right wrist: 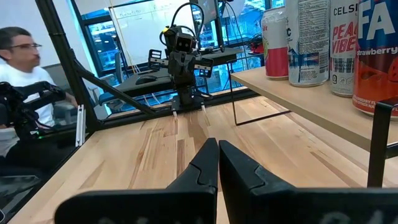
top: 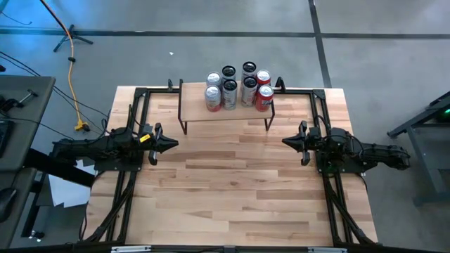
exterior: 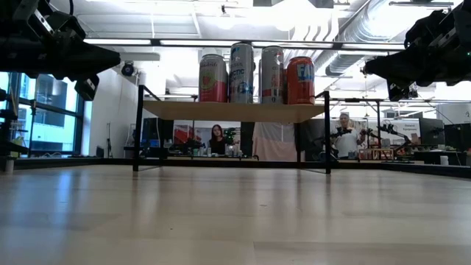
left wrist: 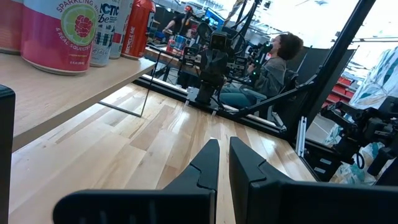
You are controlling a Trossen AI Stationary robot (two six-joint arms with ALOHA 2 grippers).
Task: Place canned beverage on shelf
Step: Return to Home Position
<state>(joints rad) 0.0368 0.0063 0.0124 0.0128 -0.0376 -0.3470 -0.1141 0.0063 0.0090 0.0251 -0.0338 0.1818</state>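
The shelf [top: 225, 114], a light wood plank on thin black wire legs, stands at the middle of the table's far edge. Several beverage cans [top: 239, 88] stand upright on its top, in silver, red and pink; the low view shows them in a row [exterior: 254, 73] on the plank [exterior: 232, 110]. My left gripper [top: 174, 144] hovers level over the table's left side, shut and with nothing in it, pointing toward the right. My right gripper [top: 285, 142] hovers over the right side, shut on nothing, pointing left. Both are nearer than the shelf and apart from it.
Black frame rails [top: 130, 119] run along the table's left and right sides under each arm. Bare wood tabletop [top: 232, 190] lies between the grippers and toward the near edge. People sit beyond the table [left wrist: 273, 62] [right wrist: 18, 62].
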